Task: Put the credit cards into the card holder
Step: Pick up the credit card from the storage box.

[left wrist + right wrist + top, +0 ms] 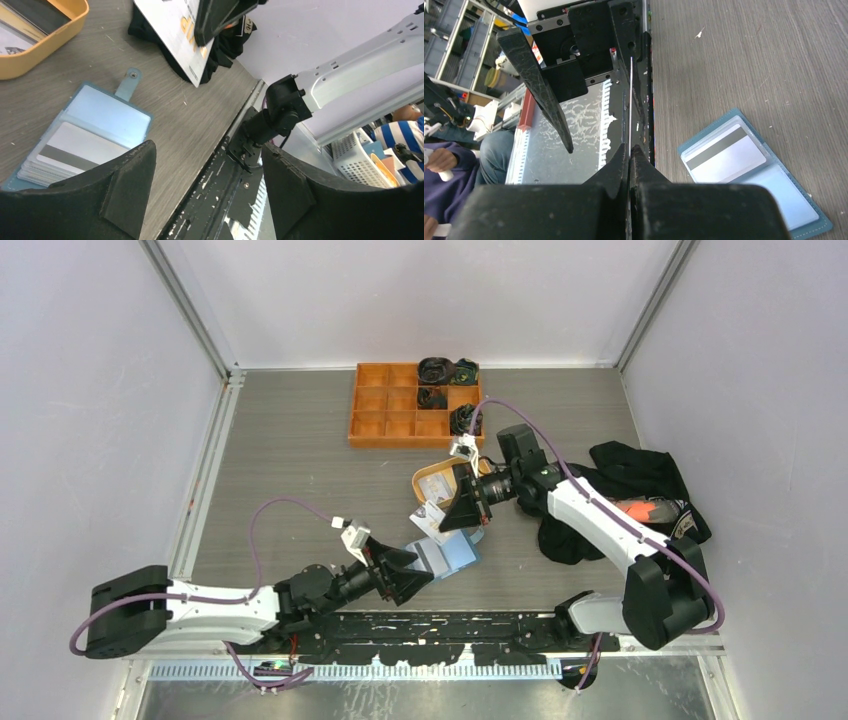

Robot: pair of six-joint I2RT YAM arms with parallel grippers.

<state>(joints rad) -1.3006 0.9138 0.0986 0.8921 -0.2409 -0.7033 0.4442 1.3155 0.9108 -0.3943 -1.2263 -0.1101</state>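
The blue card holder (452,554) lies open on the table, snap tab (127,84) pointing away. A white card with a dark stripe (75,147) sits in its clear slot, also seen in the right wrist view (724,152). My left gripper (412,576) stands open at the holder's near-left edge, with nothing between its fingers (125,185). My right gripper (452,512) hovers just beyond the holder, shut on a white printed credit card (177,30), which is seen edge-on (630,100) from its own wrist. More cards (30,17) lie in the tan dish (432,480).
An orange compartment tray (372,405) with dark rolled items stands at the back. A heap of black cloth (625,480) lies to the right, under the right arm. The table's near edge and black rail (225,180) run just beside the holder.
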